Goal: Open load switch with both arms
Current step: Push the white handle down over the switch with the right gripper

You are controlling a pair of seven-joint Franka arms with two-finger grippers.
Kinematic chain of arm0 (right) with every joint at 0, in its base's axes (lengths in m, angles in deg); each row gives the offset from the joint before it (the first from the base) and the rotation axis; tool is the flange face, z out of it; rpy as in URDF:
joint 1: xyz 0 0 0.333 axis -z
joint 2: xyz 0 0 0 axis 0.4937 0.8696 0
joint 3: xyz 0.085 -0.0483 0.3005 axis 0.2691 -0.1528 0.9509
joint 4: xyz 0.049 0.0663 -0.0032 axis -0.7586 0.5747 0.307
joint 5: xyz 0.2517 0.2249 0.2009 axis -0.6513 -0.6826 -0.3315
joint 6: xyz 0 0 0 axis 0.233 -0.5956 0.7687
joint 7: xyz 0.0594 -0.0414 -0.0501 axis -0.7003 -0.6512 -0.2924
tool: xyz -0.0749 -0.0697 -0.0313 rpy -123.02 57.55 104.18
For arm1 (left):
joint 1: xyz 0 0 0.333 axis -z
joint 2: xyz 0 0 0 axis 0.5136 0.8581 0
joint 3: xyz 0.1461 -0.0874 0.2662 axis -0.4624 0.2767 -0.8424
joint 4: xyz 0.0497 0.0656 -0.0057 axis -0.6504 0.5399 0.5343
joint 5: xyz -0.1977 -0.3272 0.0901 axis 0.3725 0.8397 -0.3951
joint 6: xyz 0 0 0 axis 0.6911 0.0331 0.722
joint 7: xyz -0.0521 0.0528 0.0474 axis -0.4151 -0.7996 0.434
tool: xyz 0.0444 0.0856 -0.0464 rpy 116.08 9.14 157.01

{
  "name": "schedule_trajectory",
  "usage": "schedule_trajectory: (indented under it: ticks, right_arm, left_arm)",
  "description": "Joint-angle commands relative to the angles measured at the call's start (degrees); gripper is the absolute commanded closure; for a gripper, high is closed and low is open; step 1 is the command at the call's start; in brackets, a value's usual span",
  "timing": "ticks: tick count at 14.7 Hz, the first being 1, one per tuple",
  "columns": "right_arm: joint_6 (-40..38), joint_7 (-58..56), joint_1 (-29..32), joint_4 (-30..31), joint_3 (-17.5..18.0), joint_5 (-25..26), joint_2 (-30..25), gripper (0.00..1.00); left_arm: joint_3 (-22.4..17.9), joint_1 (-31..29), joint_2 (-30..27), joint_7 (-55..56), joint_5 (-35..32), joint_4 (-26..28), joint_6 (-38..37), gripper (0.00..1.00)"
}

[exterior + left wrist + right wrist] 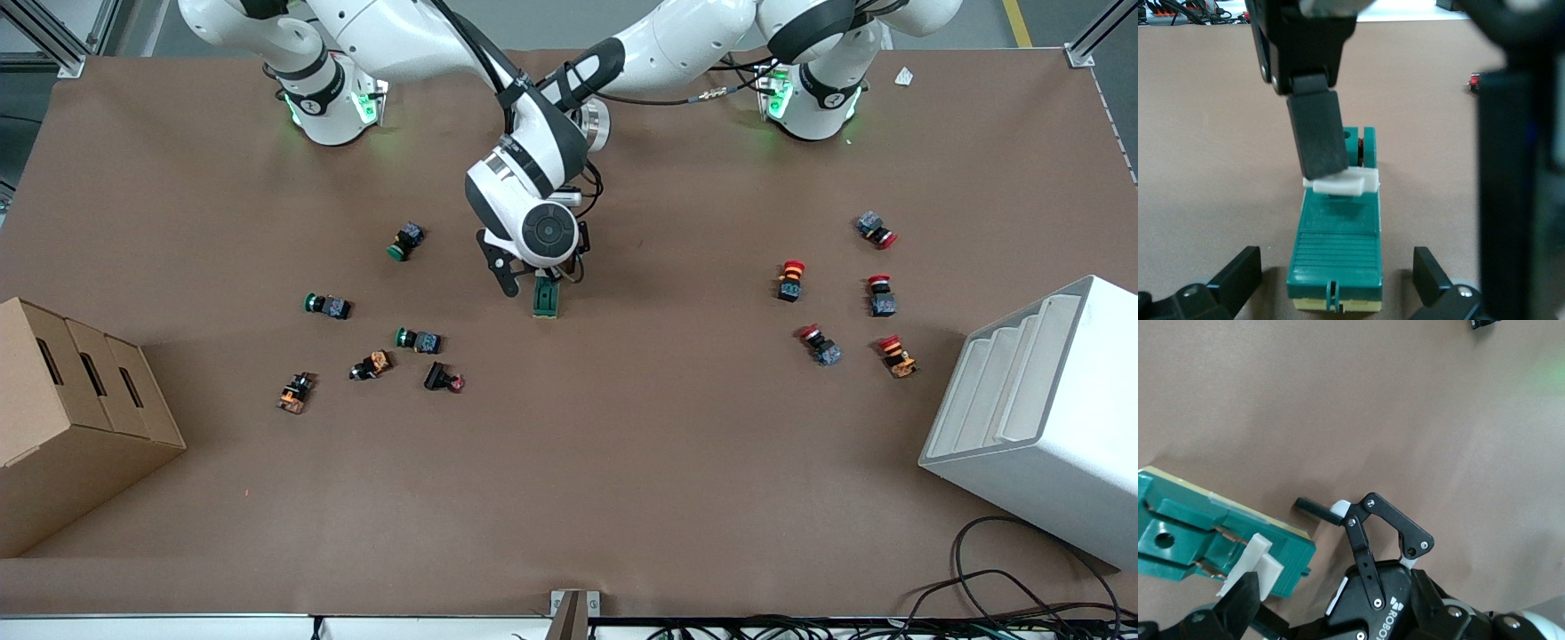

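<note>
Left gripper (1338, 277) sits low at the table (569, 480), its fingers (1238, 277) spread apart on either side of one end of the load switch (1338, 240), with brown table showing between each finger and the green body; right gripper (1418, 160) comes down from above, also spread wide, one finger (1317, 137) resting its tip on the white tab (1341, 181) while the other stands well clear of the block. From the right arm's end of the table: a cardboard box (71, 418); green-capped push buttons (418, 340) scattered near it; the load switch at mid-table, lying flat under both wrists; red-capped push buttons (790, 280); a white stepped bin (1040, 409) at the left arm's end.
</note>
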Motion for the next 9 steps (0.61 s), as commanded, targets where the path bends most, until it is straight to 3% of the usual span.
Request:
schedule_trajectory:
  ticks: [1, 9]
  right_arm:
    - [0.31, 0.12, -0.48, 1.68, -0.34, -0.50, -0.48, 0.00]
    - [5.68, -1.20, -3.03, 3.70, -0.60, 1.08, 2.07, 0.00]
  left_arm:
    - [-1.11, -0.23, 0.74, -0.42, -0.29, -0.16, 0.64, 0.00]
    - [-0.94, -0.22, 0.22, -0.51, 0.59, -0.42, 0.64, 0.00]
